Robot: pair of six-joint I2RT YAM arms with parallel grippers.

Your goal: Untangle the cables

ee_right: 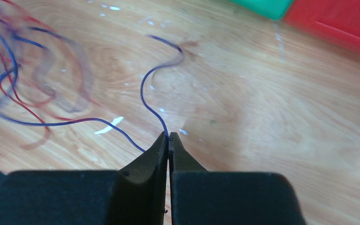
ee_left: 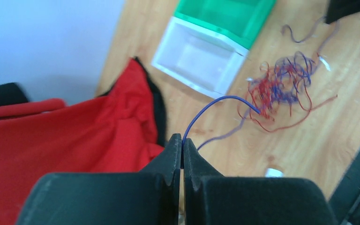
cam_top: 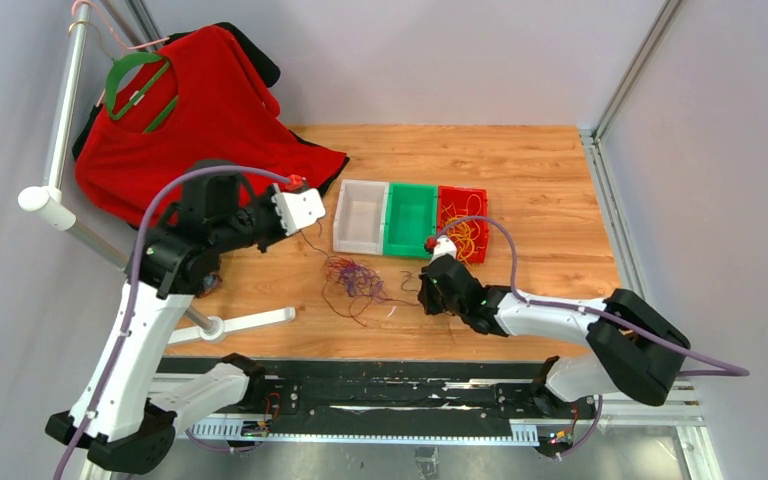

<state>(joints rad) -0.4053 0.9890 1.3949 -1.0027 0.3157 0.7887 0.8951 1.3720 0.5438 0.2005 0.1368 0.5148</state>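
The top camera sits high at the near edge and looks down on the whole table (cam_top: 540,170). The left wrist camera looks down from farther off at the cables (ee_left: 281,86) and bins (ee_left: 201,56). The right wrist camera is very close to the table. All three see the cables.

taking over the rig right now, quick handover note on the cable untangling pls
Left hand: shut on a purple strand that runs down to the tangle; the hand is up off the table.
Right hand: shut on a purple wire end, low over the wood to the right of the tangle. I cannot tell whether both hands hold the same wire.
Done: yellow-orange wires lie in the red bin.
Left: red and purple wires are knotted together in the tangle; no wires visible in the white bin or green bin.
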